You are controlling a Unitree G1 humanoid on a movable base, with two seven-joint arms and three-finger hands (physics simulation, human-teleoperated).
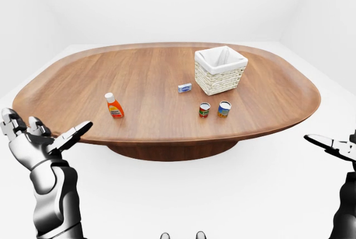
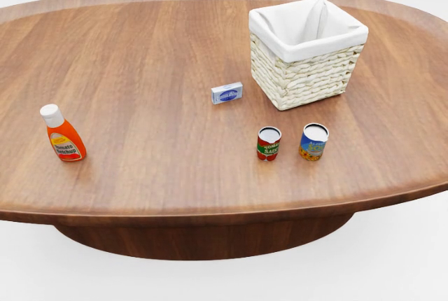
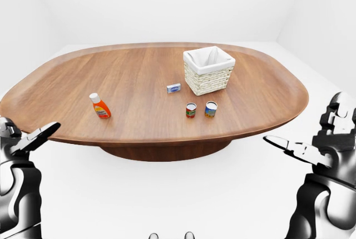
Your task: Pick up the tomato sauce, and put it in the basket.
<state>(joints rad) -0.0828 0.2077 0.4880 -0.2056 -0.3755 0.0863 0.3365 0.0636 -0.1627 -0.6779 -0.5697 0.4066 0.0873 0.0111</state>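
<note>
The tomato sauce can [image 2: 269, 143], red and green with a white top, stands upright on the oval wooden table [image 2: 140, 49], below the basket in the head view. The wicker basket [image 2: 308, 70] with a white lining stands at the upper right and looks empty. My left hand [image 1: 53, 130] is open, low at the left of the left-eye view, short of the table's near edge. My right hand [image 3: 303, 133] is open at the lower right of the right-eye view, also off the table. Both hands are empty and far from the can.
A blue and yellow can [image 2: 313, 141] stands just right of the tomato sauce can. A small blue and white box [image 2: 227, 93] lies left of the basket. An orange ketchup bottle [image 2: 63, 134] stands at the table's left.
</note>
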